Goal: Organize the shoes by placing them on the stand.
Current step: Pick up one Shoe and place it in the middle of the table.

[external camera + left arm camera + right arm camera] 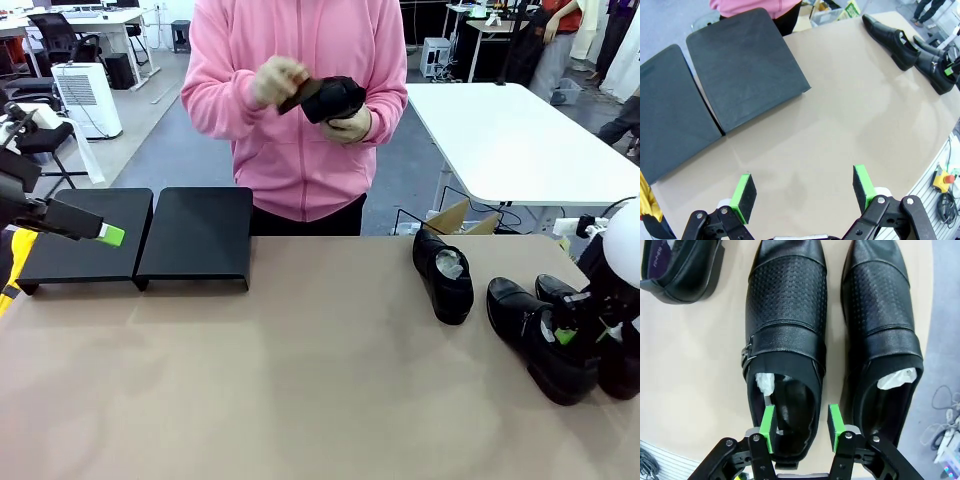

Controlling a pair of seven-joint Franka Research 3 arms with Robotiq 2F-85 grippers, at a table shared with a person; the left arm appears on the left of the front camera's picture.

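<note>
Three of the shoes sit at the right end of the tan surface [300,390]. The buckled shoe [785,335] and the second shoe [882,325] lie side by side, almost touching. Their long axes are parallel and their toes aim away toward the person's side, slanting in toward the middle. The third shoe [445,275] lies a little apart beyond them, lengthwise front to back, its toe also pointing away.

The right claw [801,422] points down at the buckled shoe's heel end, half spread and pinching nothing. One pad is over the opening and the other is outside the side wall, between the pair.

The stand [195,235] sits at the far left. The left claw [805,192] reaches in from the left, slanted down over the surface just in front of the stand, pads spread wide.

Across the surface, a person [300,160] in a pink top holds a fourth shoe [335,98] in one hand and something brown in the other at chest height.
</note>
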